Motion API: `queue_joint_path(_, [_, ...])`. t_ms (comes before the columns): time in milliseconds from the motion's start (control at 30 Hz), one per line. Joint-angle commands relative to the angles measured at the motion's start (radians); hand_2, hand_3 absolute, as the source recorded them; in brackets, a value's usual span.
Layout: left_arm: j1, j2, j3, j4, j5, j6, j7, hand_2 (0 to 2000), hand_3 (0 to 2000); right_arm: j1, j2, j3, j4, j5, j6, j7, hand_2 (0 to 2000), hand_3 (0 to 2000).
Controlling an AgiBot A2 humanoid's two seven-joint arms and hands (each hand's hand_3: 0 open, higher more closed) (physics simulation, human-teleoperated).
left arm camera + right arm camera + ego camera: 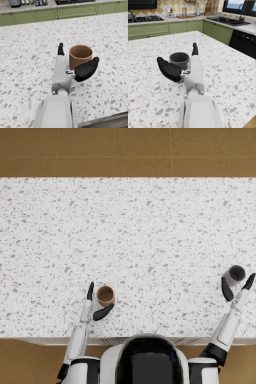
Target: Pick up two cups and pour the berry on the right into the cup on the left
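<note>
I have the brown cup (105,295) near the counter's (130,228) front edge, my left hand (95,307) spread open around it, not yet gripping. The grey cup (234,275) stands by the right edge, my right hand (236,287) likewise unclenched beside it. Both look light, rigid and smooth; I'd clasp each mid-wall.

Brown cup (105,295) upright on speckled counter (130,228), between spread fingers of my left hand (95,304). Grey cup (234,275) far right, my right hand (236,289) cupped around it.
</note>
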Motion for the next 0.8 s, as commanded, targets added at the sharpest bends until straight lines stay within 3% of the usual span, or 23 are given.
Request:
queue_joint_path(33, [0.027, 0.012, 0.016, 0.040, 0.000, 0.000, 0.000, 0, 0, 0.065, 0.026, 0.020, -0.129, 0.000, 0.000, 0.000, 0, 0])
queue_joint_path(267, [0.038, 0.031, 0.025, 0.047, 0.000, 0.000, 0.000, 0, 0, 0.140, 0.040, 0.029, -0.287, 0.000, 0.000, 0.000, 0, 0])
queue_joint_path(500, [0.054, 0.050, 0.019, 0.075, 0.000, 0.000, 0.000, 0, 0, 0.179, 0.042, 0.021, -0.323, 0.000, 0.000, 0.000, 0, 0])
queue_joint_path(567, [0.068, 0.059, 0.025, 0.092, 0.000, 0.000, 0.000, 0, 0, 0.196, 0.044, 0.043, -0.403, 0.000, 0.000, 0.000, 0, 0])
queue_joint_path(800, [0.100, 0.085, 0.052, 0.156, 0.000, 0.000, 0.000, 0, 0, 0.202, 0.038, 0.039, -0.352, 0.000, -0.002, 0.001, 0, 0])
